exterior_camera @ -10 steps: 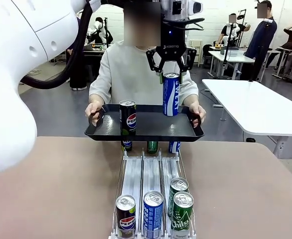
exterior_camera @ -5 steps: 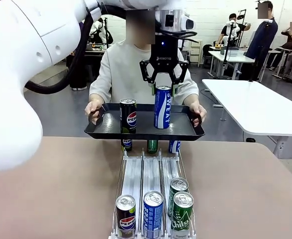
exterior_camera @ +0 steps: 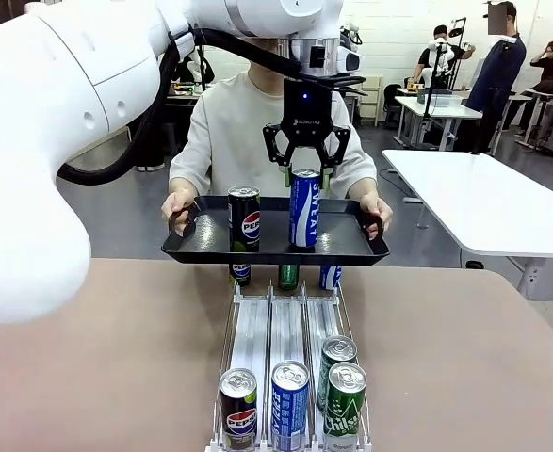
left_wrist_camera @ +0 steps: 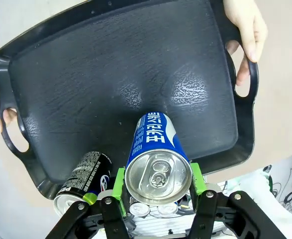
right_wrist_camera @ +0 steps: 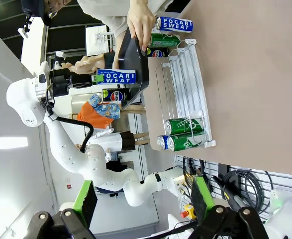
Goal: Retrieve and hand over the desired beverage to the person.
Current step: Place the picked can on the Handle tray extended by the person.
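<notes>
Lowering since a second ago, the left gripper (exterior_camera: pixel 305 173) stays clamped on the blue can (exterior_camera: pixel 304 208), now just above the tray (exterior_camera: pixel 351 247) beneath it, just beside the Pepsi can (exterior_camera: pixel 244 218); handover looks nearly done, pending release.

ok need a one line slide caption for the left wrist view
Left gripper holds the blue Pocari Sweat can upright over the black tray held by the person's hands, beside a Pepsi can.
</notes>
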`<action>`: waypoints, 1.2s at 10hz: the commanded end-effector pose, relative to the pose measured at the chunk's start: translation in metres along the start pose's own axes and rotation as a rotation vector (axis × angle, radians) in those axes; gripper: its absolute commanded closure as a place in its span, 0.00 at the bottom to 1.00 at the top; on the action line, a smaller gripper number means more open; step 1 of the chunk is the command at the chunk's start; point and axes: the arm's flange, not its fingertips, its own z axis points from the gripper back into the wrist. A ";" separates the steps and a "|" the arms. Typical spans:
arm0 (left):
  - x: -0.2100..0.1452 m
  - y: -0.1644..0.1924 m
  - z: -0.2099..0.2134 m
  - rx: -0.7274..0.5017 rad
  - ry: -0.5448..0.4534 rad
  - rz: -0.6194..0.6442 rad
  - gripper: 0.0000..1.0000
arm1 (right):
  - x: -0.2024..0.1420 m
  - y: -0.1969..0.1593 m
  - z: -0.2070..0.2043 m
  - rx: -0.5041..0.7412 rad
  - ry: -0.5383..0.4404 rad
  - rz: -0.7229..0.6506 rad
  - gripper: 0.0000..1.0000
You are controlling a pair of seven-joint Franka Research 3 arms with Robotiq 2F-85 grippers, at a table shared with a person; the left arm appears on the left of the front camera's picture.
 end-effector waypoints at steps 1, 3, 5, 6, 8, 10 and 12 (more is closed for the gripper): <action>0.008 -0.002 0.012 -0.013 0.010 -0.005 0.42 | 0.001 0.000 -0.001 0.025 -0.001 0.013 0.00; 0.007 -0.003 0.008 -0.010 0.025 -0.012 0.42 | 0.001 0.000 -0.001 0.025 -0.001 0.013 0.00; 0.007 -0.002 0.005 -0.011 0.033 -0.018 0.42 | 0.001 0.000 -0.001 0.025 -0.001 0.013 0.00; 0.007 -0.002 0.004 -0.011 0.038 -0.022 0.42 | 0.001 0.000 -0.001 0.025 -0.001 0.013 0.00; 0.007 -0.002 0.001 -0.017 0.048 -0.025 0.42 | 0.001 0.000 -0.001 0.025 -0.001 0.013 0.00; 0.006 -0.002 0.000 -0.022 0.056 -0.024 0.42 | 0.001 0.000 -0.001 0.025 -0.001 0.013 0.00; 0.004 -0.002 0.003 -0.028 0.047 -0.032 0.00 | 0.001 0.000 -0.001 0.025 -0.001 0.013 0.00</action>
